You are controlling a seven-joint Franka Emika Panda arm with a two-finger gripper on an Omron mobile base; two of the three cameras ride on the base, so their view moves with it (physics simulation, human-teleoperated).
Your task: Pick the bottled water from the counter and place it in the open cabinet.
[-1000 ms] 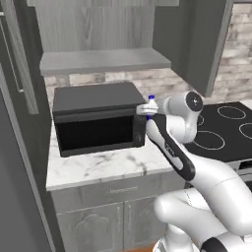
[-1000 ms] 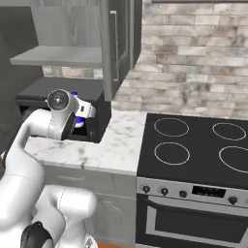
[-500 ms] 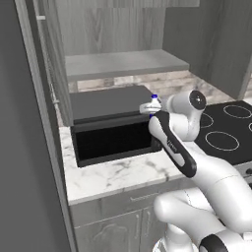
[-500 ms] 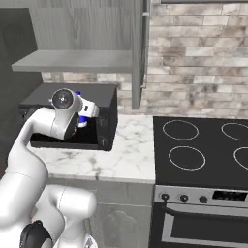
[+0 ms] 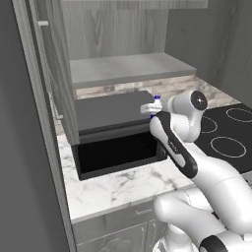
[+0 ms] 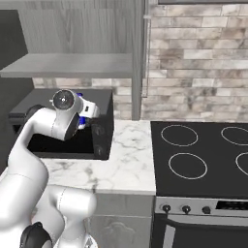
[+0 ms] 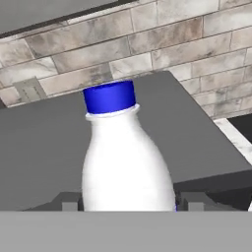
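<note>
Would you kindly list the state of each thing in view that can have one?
bottled water: capped, upright, held off the counter between the gripper's fingers, in front of the microwave's upper edge.
gripper: closed on the bottled water.
open cabinet: door open, shelf bare.
microwave: on the marble worktop, below the cabinet shelf.
stove: nothing on the burners.

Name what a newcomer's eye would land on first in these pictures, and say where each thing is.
First, the small white plastic bottle with a blue cap, upright between the gripper's fingers, held in front of the black box-shaped microwave that stands on the white marble worktop. Next, the flat grey shelf of the open wood-grain wall cabinet just above the microwave. To the right lies the black stovetop with white ring burners.
</note>
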